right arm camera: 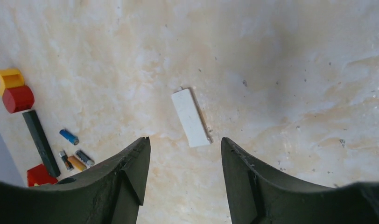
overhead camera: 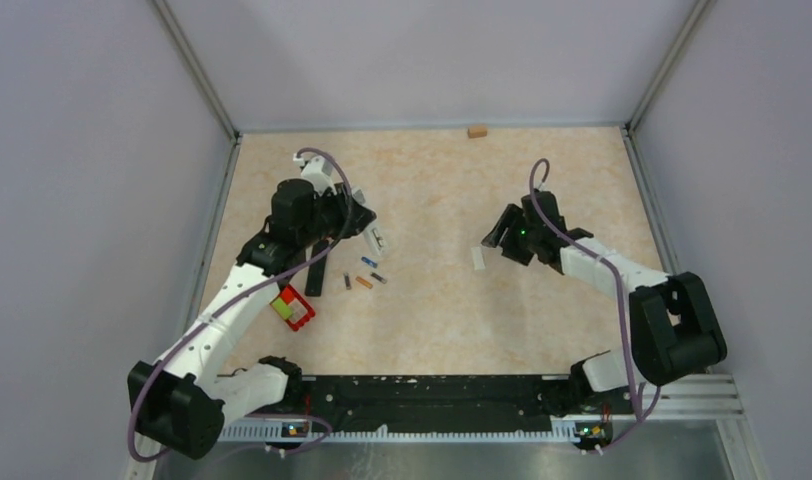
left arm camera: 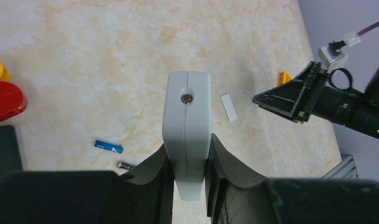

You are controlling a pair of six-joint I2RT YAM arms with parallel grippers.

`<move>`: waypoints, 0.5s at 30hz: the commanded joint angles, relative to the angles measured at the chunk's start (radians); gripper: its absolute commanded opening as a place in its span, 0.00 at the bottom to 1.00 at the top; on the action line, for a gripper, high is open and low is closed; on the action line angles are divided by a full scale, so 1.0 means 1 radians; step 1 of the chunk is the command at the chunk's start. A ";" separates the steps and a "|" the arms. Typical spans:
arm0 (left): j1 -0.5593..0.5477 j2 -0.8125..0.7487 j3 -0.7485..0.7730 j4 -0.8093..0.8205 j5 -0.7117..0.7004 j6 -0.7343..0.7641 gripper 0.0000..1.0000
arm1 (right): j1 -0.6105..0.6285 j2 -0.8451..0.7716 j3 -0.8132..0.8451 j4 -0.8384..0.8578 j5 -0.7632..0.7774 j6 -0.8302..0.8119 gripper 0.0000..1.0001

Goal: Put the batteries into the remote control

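1. A pale marbled worktop (overhead camera: 452,190) lies between plain grey walls, and both arms reach in from its near edge.
2. The batteries (overhead camera: 364,283) lie loose in a small cluster on the worktop, near the left arm. There is a blue battery (right arm camera: 69,137), an orange battery (right arm camera: 77,163) and two dark ones beside it. None is in the remote.
3. The remote (left arm camera: 186,112), a white bar, is held off the worktop. The left tool (left arm camera: 187,144) pinches it near one end, with a finger pressed on each long side.
4. A small flat white cover (right arm camera: 191,117), probably the battery door, lies alone on the worktop well to the right of the batteries.
5. The right tool (right arm camera: 184,141) hangs just over the cover, fingers spread and gripping nothing.
6. A long black bar (right arm camera: 40,142) lies just left of the batteries, with a red block (right arm camera: 18,99) and a yellow block (right arm camera: 7,78) past its far end. A small brown block (overhead camera: 476,131) sits by the far wall.
7. The step in hand looks like the turn from opening to loading, since the cover is off and no battery has been picked up.
8. The next move calls for the right tool to cross to the cluster and pinch one thin battery. The left tool must present the remote's open bay. Battery orientation will matter.
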 commanded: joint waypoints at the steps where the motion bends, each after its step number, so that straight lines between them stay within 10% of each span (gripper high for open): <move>1: 0.006 -0.054 0.042 -0.054 -0.086 0.022 0.00 | 0.046 -0.091 0.048 0.004 0.001 -0.123 0.55; 8: 0.008 -0.143 0.095 -0.173 -0.326 0.030 0.00 | 0.333 0.028 0.159 0.151 -0.042 -0.173 0.32; 15: 0.008 -0.257 0.106 -0.251 -0.595 0.011 0.00 | 0.531 0.284 0.392 0.204 0.052 -0.267 0.31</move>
